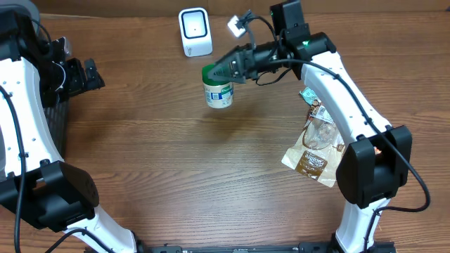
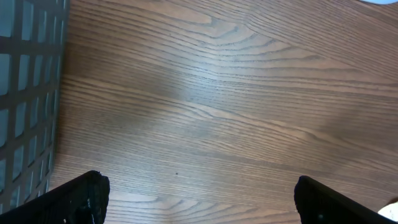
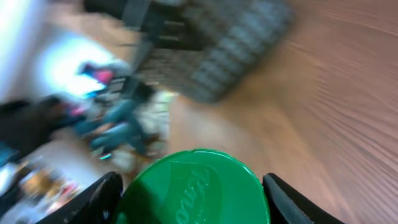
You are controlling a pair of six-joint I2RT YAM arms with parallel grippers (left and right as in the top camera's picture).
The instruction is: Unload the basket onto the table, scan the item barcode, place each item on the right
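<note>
Green plastic marks the lid [image 3: 194,186] of a small white jar [image 1: 219,93], and the right hand [image 1: 216,71] has that lid between its two fingers [image 3: 102,199]. In the right wrist view one finger lies against each side of the lid with no gap showing, so the hand appears to be gripping the jar by its cap. The jar sits toward the far side of the table [image 1: 176,154], roughly upright with its long axis near vertical. Whether its base touches the wood cannot be told from overhead.

The relation that matters is jar to scanner [image 1: 195,31]. The white scanner stands near the jar, farther toward the table's far edge and a little to the robot's left, and its window looks back across the table. The right hand reaches in sideways from the robot's right, so the scanner lies ahead of the fingers and off toward the far edge.

No barcode can be made out on the printed label. Judging by this, the coming move calls for setting the jar down on the table, short of the scanner, and letting go.

The left hand [image 1: 90,74] is wide open and holds nothing, well apart beside the black basket [image 2: 25,93]. Some packets [image 1: 313,151] lie by the right arm.
</note>
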